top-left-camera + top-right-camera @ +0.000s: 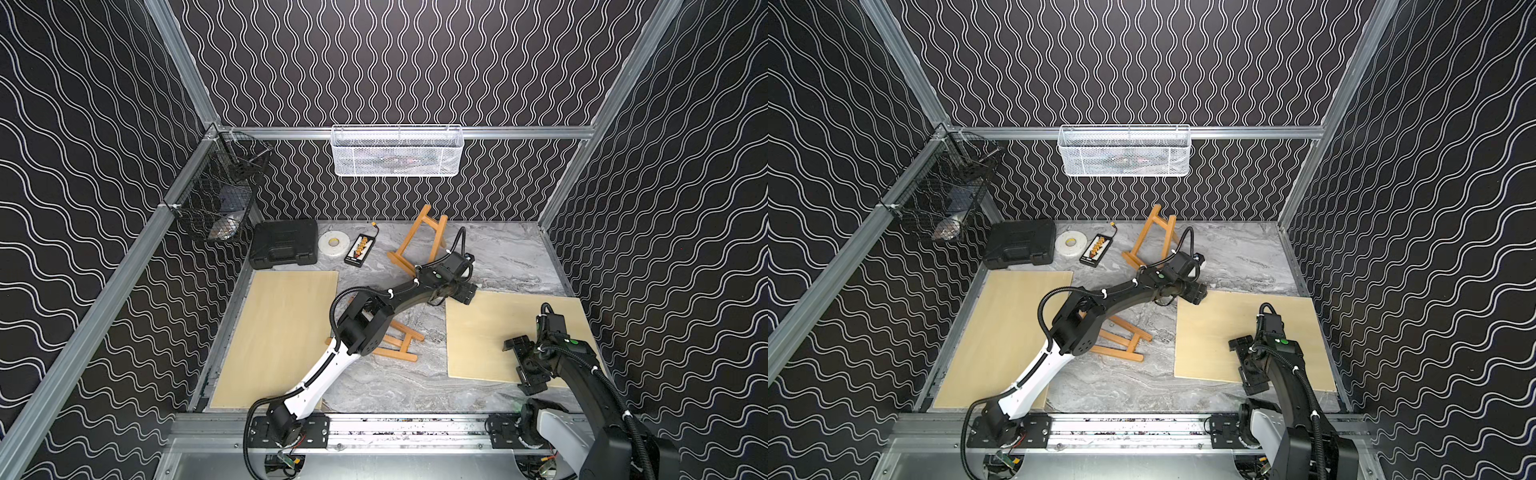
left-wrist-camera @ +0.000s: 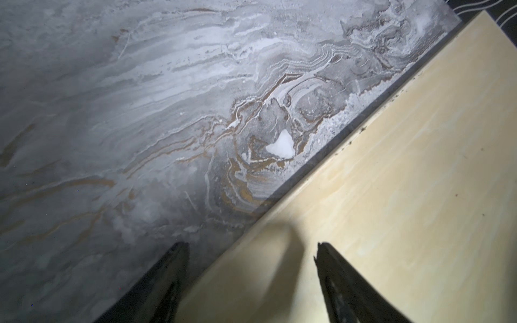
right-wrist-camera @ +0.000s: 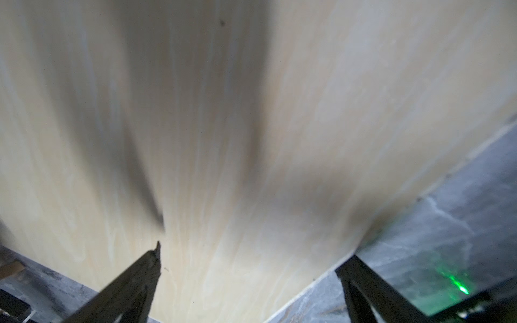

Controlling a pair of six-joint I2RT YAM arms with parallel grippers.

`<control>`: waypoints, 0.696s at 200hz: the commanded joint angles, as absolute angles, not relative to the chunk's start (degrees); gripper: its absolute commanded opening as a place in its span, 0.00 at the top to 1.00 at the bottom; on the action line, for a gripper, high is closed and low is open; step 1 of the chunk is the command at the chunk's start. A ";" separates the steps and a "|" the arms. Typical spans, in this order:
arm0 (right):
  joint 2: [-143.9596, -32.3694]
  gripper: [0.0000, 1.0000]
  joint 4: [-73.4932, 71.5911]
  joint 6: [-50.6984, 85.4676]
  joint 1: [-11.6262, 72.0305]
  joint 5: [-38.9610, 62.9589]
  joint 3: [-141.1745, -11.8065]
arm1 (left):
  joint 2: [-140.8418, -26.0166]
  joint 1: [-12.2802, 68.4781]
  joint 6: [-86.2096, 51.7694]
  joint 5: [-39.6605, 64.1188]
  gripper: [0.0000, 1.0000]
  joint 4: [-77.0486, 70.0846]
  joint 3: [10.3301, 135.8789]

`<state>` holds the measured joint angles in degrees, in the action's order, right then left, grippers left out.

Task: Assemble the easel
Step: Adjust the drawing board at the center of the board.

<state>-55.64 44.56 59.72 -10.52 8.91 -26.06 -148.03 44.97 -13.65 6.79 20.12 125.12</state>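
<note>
Easel in orange-brown wood (image 1: 392,353) lies flat on the grey marbled surface (image 1: 507,257) under my left arm (image 1: 399,295). My right fingers (image 3: 131,282), then left fingers (image 2: 344,279), gape empty over one pale plywood board (image 1: 478,332), the left at its edge. A swing could drag the flat easel or topple the standing easel (image 1: 410,231) behind. Two easels, two boards

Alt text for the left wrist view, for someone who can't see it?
The left gripper stands open and empty above the edge of a pale wooden board lying on a grey marbled tabletop.
</note>
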 commanded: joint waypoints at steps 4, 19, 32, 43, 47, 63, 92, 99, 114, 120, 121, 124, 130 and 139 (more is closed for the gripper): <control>-56.28 0.00 38.84 56.74 -11.99 7.76 -26.50 | -146.62 45.18 -13.06 11.75 0.25 34.26 123.58; -56.92 0.00 38.21 55.55 -13.16 7.63 -26.72 | -144.75 45.18 -12.50 11.73 0.25 33.95 120.43; -57.76 0.00 37.35 54.32 -14.62 8.49 -26.72 | -143.60 45.22 -12.07 11.62 0.26 34.12 118.62; -58.59 0.00 36.47 53.18 -15.96 9.28 -26.96 | -143.07 45.22 -12.13 11.75 0.27 35.40 118.04; -58.82 0.00 35.98 52.54 -16.46 9.58 -27.13 | -142.82 45.26 -12.13 12.19 0.27 35.69 117.61; -60.75 0.00 34.32 50.28 -18.10 10.53 -28.13 | -141.01 45.48 -12.21 13.01 0.28 35.53 115.07; -65.28 0.00 32.61 46.37 -21.16 12.38 -30.12 | -136.97 46.02 -12.70 13.21 0.28 33.67 108.97; -66.14 0.00 32.07 45.72 -22.12 13.02 -30.44 | -136.08 46.13 -12.82 13.35 0.28 33.66 108.17; -67.33 0.00 30.75 44.61 -23.55 13.29 -31.13 | -134.35 46.53 -13.22 13.45 0.28 33.03 105.47; -67.74 0.00 30.39 44.27 -24.07 13.19 -31.58 | -133.65 46.70 -13.42 13.53 0.28 32.64 104.42; -67.84 0.00 30.35 44.24 -24.16 13.19 -31.61 | -133.49 46.73 -13.43 13.58 0.28 32.58 104.24; -67.97 0.00 30.14 44.19 -24.45 13.25 -31.78 | -133.10 46.82 -13.59 13.62 0.28 32.42 103.76; -68.55 0.00 29.39 43.85 -24.95 13.71 -32.11 | -132.35 47.02 -13.74 13.56 0.28 31.97 102.75; -69.56 0.00 28.71 43.53 -25.43 14.02 -32.72 | -131.11 47.19 -14.18 13.13 0.28 31.04 101.19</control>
